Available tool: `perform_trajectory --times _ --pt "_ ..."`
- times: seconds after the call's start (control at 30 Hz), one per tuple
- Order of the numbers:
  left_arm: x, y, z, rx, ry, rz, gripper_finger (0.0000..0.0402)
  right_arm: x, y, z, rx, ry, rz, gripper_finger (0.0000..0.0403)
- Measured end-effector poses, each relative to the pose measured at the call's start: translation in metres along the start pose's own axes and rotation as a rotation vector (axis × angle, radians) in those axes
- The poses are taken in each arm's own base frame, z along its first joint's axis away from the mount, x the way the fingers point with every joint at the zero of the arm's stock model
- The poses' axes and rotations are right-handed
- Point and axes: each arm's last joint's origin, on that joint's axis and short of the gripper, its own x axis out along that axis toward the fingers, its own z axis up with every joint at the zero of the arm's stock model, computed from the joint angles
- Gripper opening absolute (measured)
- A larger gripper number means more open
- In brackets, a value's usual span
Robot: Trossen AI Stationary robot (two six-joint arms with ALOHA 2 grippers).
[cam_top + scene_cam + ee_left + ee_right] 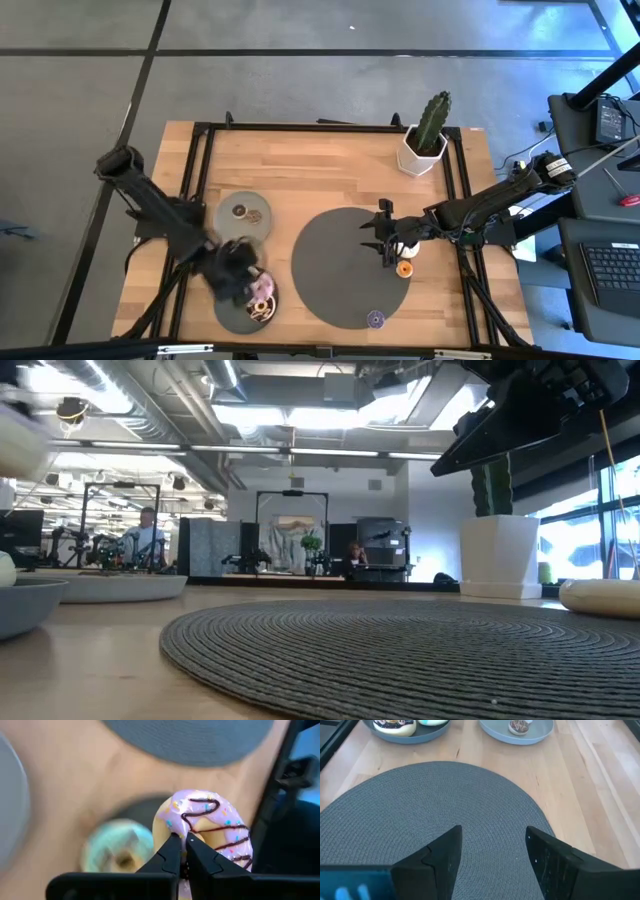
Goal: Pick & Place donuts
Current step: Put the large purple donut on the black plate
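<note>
Pinching pink-striped donut rim, left jaws closed, right jaws open above mat

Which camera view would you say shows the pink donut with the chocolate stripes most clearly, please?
The left wrist view: the pink striped donut fills it, pinched at its rim by the shut left gripper. The high view shows only a small pink spot over the near plate. The low view shows only a blur of it at the left edge, and the right wrist view does not show it.

I count at least six donuts, maybe more hidden under the arm. Two small grey plates. One big dark mat. One potted cactus. Two arms. Two people in the room behind.
</note>
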Motion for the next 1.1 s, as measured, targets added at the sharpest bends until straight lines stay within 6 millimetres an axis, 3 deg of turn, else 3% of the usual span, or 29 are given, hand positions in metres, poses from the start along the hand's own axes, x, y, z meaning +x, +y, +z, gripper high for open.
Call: perform_trajectory --times 0.23,0.43,0.83,1.1 --pt "-0.004 -0.009 -0.067 -0.152 -0.077 0.012 0.0010 0.000 0.000 0.000 0.000 0.000 0.000 0.0220" --pt "0.005 -0.008 -0.104 -0.131 -0.041 0.047 0.0010 0.000 0.000 0.000 0.008 0.000 0.000 0.0220" --pt "0.024 -0.004 -0.117 -0.076 -0.076 0.124 0.0023 0.000 0.000 0.000 0.056 -0.001 0.000 0.0220" --pt "0.030 -0.002 -0.122 -0.064 0.004 0.160 0.0044 0.000 0.000 0.000 0.055 -0.001 0.000 0.0220"
